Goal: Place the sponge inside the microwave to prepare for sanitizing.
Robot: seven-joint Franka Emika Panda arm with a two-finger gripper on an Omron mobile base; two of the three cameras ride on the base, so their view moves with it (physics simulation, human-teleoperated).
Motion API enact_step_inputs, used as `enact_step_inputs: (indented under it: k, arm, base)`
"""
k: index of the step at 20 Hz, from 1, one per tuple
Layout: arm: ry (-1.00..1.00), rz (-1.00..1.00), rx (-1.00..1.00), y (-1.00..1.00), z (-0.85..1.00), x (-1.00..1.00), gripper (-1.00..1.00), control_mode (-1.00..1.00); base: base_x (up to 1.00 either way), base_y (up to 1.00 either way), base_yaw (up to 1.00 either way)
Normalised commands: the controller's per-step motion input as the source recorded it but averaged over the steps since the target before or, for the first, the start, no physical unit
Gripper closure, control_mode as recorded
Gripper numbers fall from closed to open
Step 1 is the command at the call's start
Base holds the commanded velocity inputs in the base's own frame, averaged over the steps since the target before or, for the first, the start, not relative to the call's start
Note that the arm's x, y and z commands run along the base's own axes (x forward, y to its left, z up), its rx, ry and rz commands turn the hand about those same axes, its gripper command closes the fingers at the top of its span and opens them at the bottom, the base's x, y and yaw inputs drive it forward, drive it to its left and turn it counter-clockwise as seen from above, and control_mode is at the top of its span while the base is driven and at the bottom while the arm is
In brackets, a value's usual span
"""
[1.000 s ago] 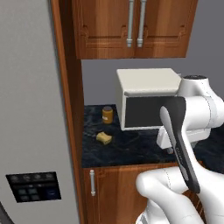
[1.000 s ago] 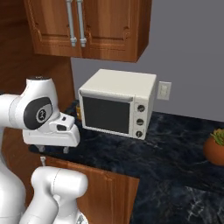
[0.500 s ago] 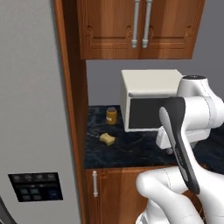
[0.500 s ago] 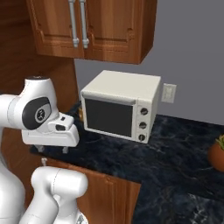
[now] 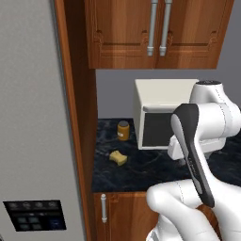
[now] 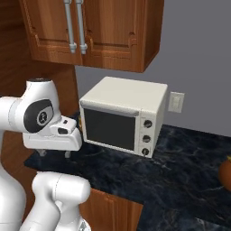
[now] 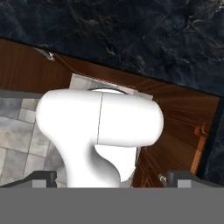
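Observation:
The sponge (image 5: pixel 117 157), a small yellowish-tan block, lies on the dark marble counter (image 5: pixel 155 165) near its left end, in front of a small jar. The microwave is in view. My gripper (image 6: pixel 55 154) hangs from the folded arm above the counter's front edge, well to the right of the sponge and apart from it. In the hand view the gripper (image 7: pixel 116 179) looks down at the floor and the cabinet front. Its fingertips (image 7: pixel 43 178) stand far apart with nothing between them, so it is open.
The cream-white microwave with a dark window stands at the back of the counter. An amber jar (image 5: pixel 123 130) sits beside it. A tall grey fridge (image 5: pixel 33 117) and a wood panel bound the left. Wooden cabinets (image 5: pixel 155 33) hang overhead.
The whole picture has shifted a little in both base views, so the base has moved. The arm keeps its folded pose and the sponge lies where it was.

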Motion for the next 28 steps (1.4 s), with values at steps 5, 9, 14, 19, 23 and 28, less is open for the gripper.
enact_step_inputs:
  k: [5, 9, 14, 19, 23, 28]
  arm:
    - [0.00, 0.00, 0.00, 0.00, 0.00, 0.00, -1.00, 1.00]
    - [0.00, 0.04, 0.00, 0.00, 0.00, 0.00, -1.00, -1.00]
    - [0.00, 0.25, 0.00, 0.17, 0.00, 0.01, -1.00, -1.00]
    - [0.00, 0.29, -0.01, 0.43, 0.00, 0.08, -1.00, -1.00]
    - [0.00, 0.08, 0.00, 0.27, -0.05, 0.57, -1.00, -1.00]
    - [-0.07, -0.01, 0.00, 0.34, -0.01, 0.53, -1.00, -1.00]
  base:
    - [0.16, 0.02, 0.02]
    - [0.06, 0.00, 0.02]
    - [0.00, 0.00, 0.00]
    - [0.00, 0.00, 0.00]
    - [0.00, 0.00, 0.00]
    - [0.00, 0.00, 0.00]
